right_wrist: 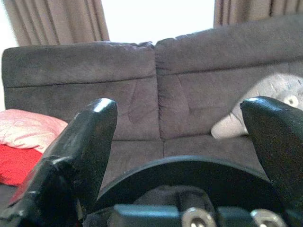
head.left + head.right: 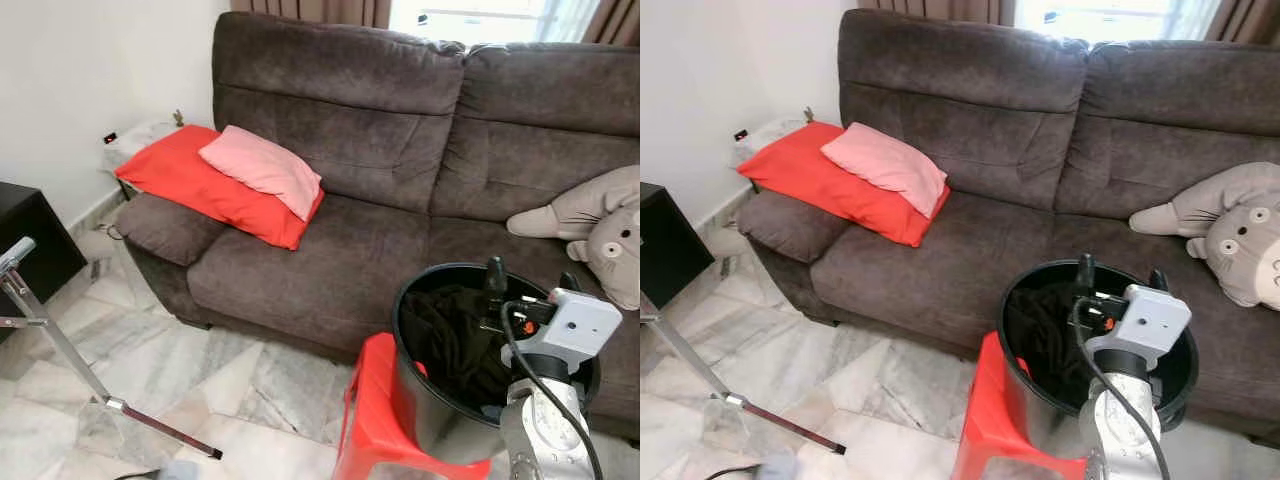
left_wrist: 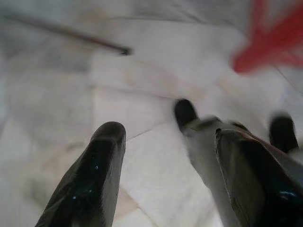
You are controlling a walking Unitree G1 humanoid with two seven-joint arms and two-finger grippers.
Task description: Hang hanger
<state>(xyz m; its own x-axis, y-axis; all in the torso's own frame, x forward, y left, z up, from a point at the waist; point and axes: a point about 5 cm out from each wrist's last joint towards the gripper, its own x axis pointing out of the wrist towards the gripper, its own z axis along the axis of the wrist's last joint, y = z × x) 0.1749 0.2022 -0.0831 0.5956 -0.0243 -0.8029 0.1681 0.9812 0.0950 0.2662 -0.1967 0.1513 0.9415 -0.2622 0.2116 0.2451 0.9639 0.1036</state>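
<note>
Plainly, no readable writing or label shows; a black bucket (image 2: 420,400) on a red stool (image 2: 375,420) before the sofa (image 2: 400,150) holds dark clothing (image 2: 450,340). Right gripper (image 2: 530,275) hovers over its rim, fingers spread, empty. Left gripper (image 3: 165,170) hangs spread above the marble floor (image 3: 142,85); I cannot make out a hanger.

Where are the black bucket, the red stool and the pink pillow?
black bucket (image 2: 420,285), left eye view, on its rim.
red stool (image 2: 375,415), left eye view, on its side.
pink pillow (image 2: 885,165), right eye view, on its middle.

bucket (image 2: 418,400) — black, upright on red stool (image 2: 372,425), dark cloth (image 2: 455,340) inside | rack (image 2: 60,345) — silver, slanted, left
</note>
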